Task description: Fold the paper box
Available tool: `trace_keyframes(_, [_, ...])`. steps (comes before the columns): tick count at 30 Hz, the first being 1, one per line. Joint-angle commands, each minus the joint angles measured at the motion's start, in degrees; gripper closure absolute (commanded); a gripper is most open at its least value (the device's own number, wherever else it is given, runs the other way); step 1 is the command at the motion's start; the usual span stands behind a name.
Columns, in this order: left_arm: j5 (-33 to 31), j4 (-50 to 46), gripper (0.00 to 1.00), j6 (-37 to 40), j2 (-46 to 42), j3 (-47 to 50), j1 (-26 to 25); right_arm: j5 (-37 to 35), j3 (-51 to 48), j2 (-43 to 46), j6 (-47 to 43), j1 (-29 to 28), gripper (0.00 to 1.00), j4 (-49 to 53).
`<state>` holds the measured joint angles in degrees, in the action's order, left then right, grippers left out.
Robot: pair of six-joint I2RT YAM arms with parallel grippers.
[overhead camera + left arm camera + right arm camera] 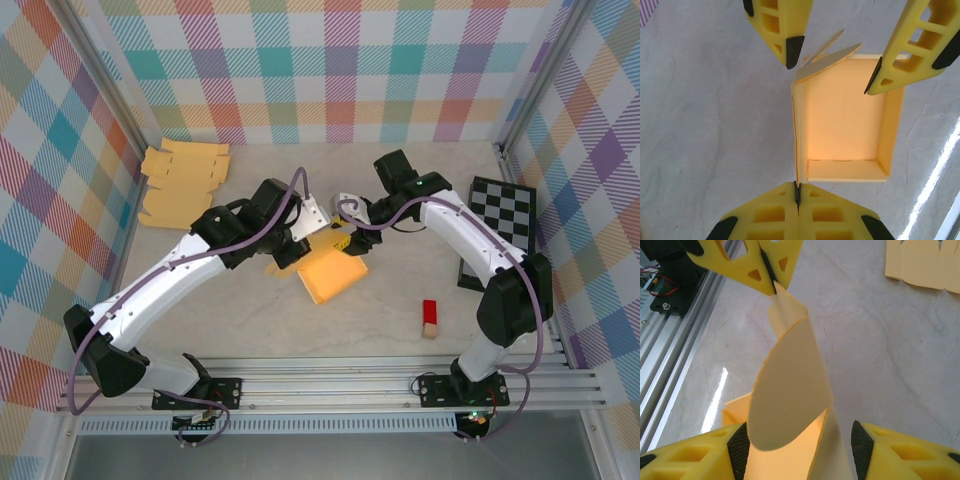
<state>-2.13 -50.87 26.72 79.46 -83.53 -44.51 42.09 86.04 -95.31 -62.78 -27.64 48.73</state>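
Note:
The yellow paper box (333, 272) is held up over mid-table as an open tray (845, 125) with its walls standing. My left gripper (798, 189) is shut on the near end of the tray's left wall, and it also appears pinching that wall (766, 266) from the other side. At the far end a rounded flap (790, 390) curls up over the tray. My right gripper (799, 447) is open and straddles that flap, its black pads (738, 450) standing apart on either side. From above, both grippers (300, 250) (352, 243) meet over the box's back edge.
A stack of flat box blanks (180, 185) lies at the back left, also visible as blanks (925, 262). A chessboard (500, 230) sits at the right wall. A small red block (430, 318) lies front right. An aluminium rail (330, 385) runs along the near edge.

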Motion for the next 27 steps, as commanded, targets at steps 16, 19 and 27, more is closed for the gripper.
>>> trace_keyframes(16, [-1.4, -1.2, 1.0, 3.8, 1.8, -3.2, -1.1, -1.8, 2.5, 1.2, -6.7, 9.1, 0.37, 0.9])
trace_keyframes(19, [-1.1, -1.4, 1.0, 3.8, 2.1, -3.5, -1.3, -2.5, 2.4, -0.3, -6.0, 7.9, 0.38, -0.4])
trace_keyframes(27, [-1.4, -1.4, 1.0, 4.1, 2.3, -3.5, -1.5, -3.8, 2.1, -2.8, -5.6, 5.6, 0.38, -1.4])
